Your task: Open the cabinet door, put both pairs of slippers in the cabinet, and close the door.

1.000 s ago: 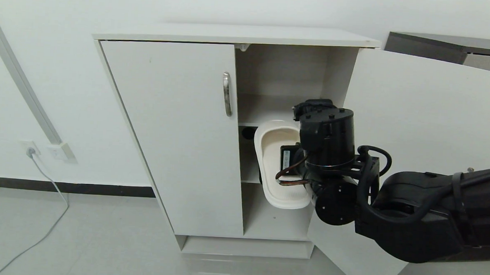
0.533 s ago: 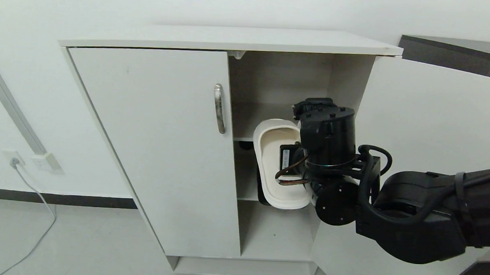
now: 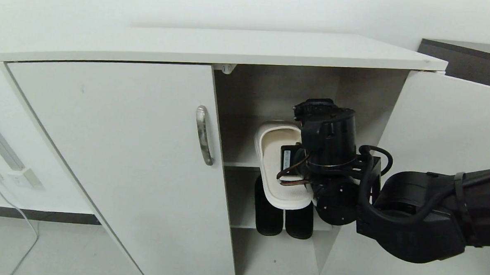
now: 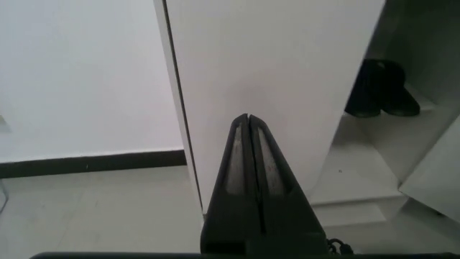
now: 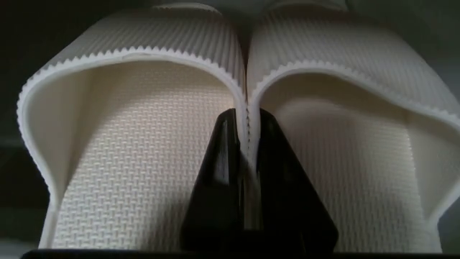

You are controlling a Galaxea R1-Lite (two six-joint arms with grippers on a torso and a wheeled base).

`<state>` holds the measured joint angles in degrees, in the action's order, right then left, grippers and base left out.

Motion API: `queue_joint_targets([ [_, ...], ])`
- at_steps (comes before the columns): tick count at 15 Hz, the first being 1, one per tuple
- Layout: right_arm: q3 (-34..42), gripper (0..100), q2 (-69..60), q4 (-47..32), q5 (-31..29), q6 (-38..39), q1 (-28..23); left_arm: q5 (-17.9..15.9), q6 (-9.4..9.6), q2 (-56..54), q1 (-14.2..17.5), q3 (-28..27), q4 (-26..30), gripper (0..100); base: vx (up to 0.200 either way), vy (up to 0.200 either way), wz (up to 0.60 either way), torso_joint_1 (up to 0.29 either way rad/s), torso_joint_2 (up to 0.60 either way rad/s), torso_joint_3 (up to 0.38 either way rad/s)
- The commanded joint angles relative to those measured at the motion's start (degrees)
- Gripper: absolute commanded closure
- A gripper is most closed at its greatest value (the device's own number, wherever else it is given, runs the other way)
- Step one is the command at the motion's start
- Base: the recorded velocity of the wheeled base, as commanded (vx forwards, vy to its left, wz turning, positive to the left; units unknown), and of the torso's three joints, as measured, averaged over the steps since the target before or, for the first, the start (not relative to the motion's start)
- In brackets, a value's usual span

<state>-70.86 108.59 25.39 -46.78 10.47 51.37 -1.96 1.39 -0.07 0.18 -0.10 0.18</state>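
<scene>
view closer | right gripper point(image 5: 246, 121) still clamps white slippers point(image 3: 275, 155) | black slippers point(image 3: 268, 219) shelved

The slipper pair point(image 3: 271, 155) in the right end effector point(image 5: 243, 165) hangs before the open cabinet point(image 3: 232, 46), above the shelved 2nd pair point(image 3: 268, 217).

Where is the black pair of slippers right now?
Head view: black slippers on the lower shelf of the cabinet, in its open right half, just below the white slippers the right gripper holds.
</scene>
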Motion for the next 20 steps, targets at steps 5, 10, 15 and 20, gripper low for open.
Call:
queue_joint_targets([
  [5, -1.47, 100, 0.92, 0.10, 3.18, 0.08, -1.71, 0.03, 0.02, 0.07, -0.01, 0.01, -0.01, 100, 0.000, 0.000, 0.00, 0.000, 0.00, 0.000],
  [10, -8.68, 100, 7.33, -0.26, 4.15, -0.01, -4.96, 0.03, -0.07, 0.07, -0.01, 0.01, -0.01, 100, 0.000, 0.000, 0.00, 0.000, 0.00, 0.000],
  [15, -14.48, 100, 9.79, -2.81, 5.99, -0.19, -7.34, 0.12, -0.16, 0.07, -0.01, 0.01, -0.01, 100, 0.000, 0.000, 0.00, 0.000, 0.00, 0.000],
  [20, -18.61, 100, 11.73, -5.53, 6.08, -0.19, -8.04, 1.08, -0.77, 0.07, -0.01, 0.01, -0.01, 100, 0.000, 0.000, 0.00, 0.000, 0.00, 0.000],
])
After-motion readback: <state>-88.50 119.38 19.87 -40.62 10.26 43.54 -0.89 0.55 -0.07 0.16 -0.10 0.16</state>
